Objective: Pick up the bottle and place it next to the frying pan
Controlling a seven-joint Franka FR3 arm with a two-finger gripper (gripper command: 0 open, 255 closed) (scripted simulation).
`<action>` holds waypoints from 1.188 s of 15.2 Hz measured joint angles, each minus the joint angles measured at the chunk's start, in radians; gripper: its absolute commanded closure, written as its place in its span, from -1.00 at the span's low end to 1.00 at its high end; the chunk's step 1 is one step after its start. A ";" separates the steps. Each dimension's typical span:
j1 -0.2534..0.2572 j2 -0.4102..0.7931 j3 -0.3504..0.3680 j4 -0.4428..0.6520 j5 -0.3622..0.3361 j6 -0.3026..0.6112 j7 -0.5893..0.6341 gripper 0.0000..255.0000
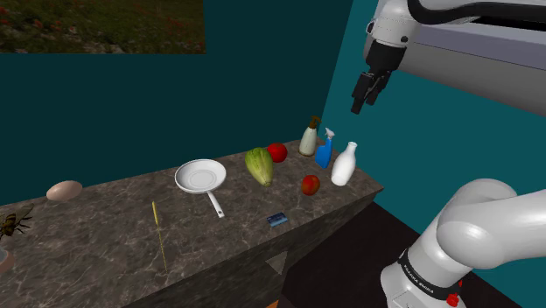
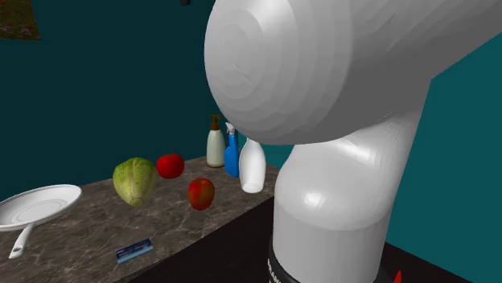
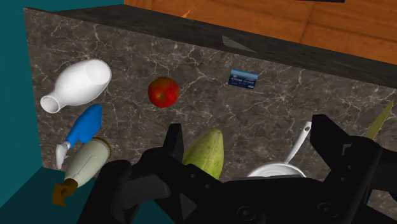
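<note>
- The gripper [image 1: 359,108] hangs high in the upper right of the shoulder view, well above the counter [image 1: 105,236] and apart from everything on it
- In the wrist view its two black fingers [image 3: 173,141] stand wide apart with the green lettuce and the pan's edge in view between them; the hand is open and has hold of nothing
- The white bottle [image 1: 344,164] stands upright near the counter's corner, right of centre in the shoulder view, just beside a blue spray bottle [image 1: 325,150] and near a cream pump bottle [image 1: 308,138]
- The sentence names only "the bottle"; I judge the plain white one the likeliest, though three bottle-like things stand together there
- The frying pan [image 1: 200,176] lies left of centre in the shoulder view with its handle pointing toward the lower edge, well apart from the bottle
- Between bottle and pan lie a green lettuce [image 1: 259,165] and two red fruits [image 1: 311,185], one behind the lettuce and one nearer the counter's front edge
- Done: nothing that the views show; the bottle is untouched and not yet beside the pan
- Left, in my judgement: lower onto the bottle, close on it, lift, carry it over the lettuce and fruits, and set it on the bare counter beside the pan
</note>
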 measured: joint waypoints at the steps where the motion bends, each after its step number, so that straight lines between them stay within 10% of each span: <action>1: 0.000 0.000 0.000 0.000 0.000 0.000 0.000 -1.00; 18: -0.081 0.343 -0.260 -0.053 -0.098 0.373 -0.259 -1.00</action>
